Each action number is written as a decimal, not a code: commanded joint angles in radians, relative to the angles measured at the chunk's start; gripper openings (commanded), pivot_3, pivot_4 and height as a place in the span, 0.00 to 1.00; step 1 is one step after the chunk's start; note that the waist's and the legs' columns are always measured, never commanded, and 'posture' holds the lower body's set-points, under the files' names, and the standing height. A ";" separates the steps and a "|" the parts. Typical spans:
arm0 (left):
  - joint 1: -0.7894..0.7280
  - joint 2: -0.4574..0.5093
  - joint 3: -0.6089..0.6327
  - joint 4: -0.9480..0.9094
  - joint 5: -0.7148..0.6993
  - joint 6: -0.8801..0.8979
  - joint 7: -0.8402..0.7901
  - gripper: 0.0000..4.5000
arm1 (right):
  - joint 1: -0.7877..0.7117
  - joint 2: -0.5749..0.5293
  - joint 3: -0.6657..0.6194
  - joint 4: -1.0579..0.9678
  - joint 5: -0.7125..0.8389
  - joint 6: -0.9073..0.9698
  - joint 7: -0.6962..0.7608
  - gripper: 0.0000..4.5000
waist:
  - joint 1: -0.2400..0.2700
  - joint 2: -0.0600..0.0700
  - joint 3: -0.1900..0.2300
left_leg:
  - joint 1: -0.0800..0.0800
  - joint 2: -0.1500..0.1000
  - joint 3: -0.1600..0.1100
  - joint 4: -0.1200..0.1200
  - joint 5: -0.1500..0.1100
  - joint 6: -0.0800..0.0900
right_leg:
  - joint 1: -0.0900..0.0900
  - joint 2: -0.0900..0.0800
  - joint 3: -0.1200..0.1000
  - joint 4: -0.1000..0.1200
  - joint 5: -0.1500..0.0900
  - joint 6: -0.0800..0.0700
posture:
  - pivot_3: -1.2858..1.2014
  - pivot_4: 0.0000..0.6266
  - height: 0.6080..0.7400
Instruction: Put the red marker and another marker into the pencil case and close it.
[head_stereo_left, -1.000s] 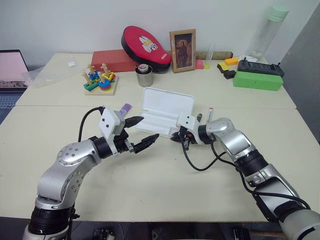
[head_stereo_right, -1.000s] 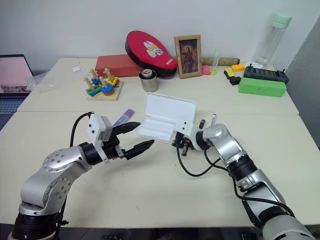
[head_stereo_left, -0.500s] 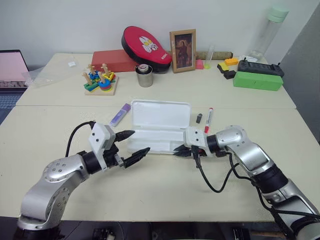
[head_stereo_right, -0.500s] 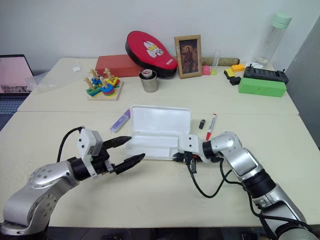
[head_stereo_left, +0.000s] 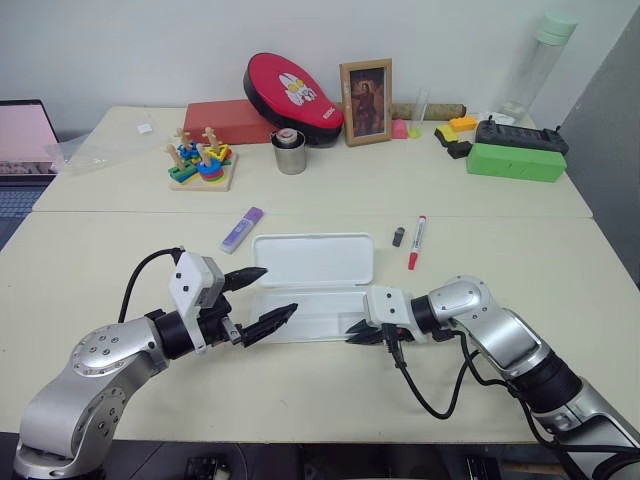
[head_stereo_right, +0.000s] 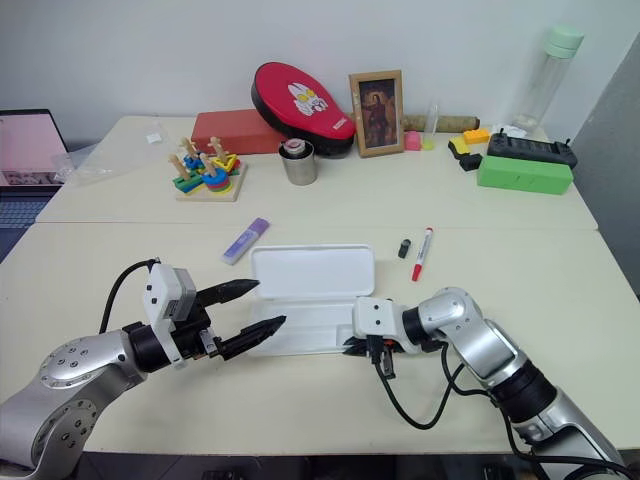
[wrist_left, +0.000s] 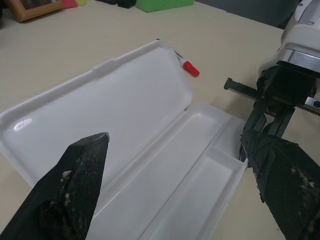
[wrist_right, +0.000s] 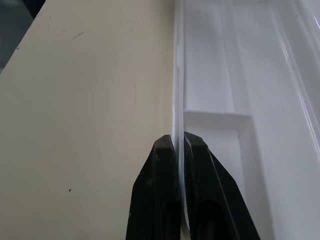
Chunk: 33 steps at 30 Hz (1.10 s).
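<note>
The pencil case lies open and flat on the table, lid thrown back, tray empty. The right gripper has its fingers clenched on the tray's thin side wall at the case's right end, pinching the rim. The left gripper hangs at the case's left end, fingers spread wide and grasping nothing.

Neither of the 2 markers is in yet. The red marker sits on the table just past the case's far right corner, next to a small dark cap. The lilac highlighter lies just off the far left corner.

Now the risks. That pinch is on a flimsy plastic wall; if the right arm pulls away without releasing, I'd expect the light case to drag or tip. The open left fingers straddle the near left edge, so a reach toward the highlighter could clip the lid and shove the case. And the dark cap sits close enough to the red marker to get knocked or grabbed by mistake.
</note>
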 joint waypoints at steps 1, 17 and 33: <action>-0.014 0.011 0.018 -0.023 -0.013 0.003 0.006 1.00 | 0.003 0.010 0.005 -0.035 0.007 0.019 -0.009 0.12 | 0.000 0.000 0.000 | 0.000 0.000 0.000 0.000 0.000 0.000 | 0.000 0.000 0.000 0.000 0.000 0.000 | 0.52 0.24 1.00; -0.248 -0.055 0.091 0.047 -0.137 0.073 0.159 1.00 | -0.111 -0.019 -0.252 -0.084 0.296 0.247 0.036 0.86 | 0.001 -0.001 0.000 | 0.000 0.000 0.000 0.000 0.000 0.000 | 0.001 0.000 0.000 0.000 0.000 0.000 | 0.52 0.24 1.00; -0.542 -0.144 -0.177 0.163 -0.098 0.029 0.019 1.00 | -0.158 0.014 -0.476 0.136 0.146 0.542 -0.553 1.00 | 0.005 -0.001 0.000 | -0.002 -0.001 0.000 0.002 0.000 0.000 | -0.001 0.000 0.000 0.000 0.000 0.000 | 0.52 0.24 1.00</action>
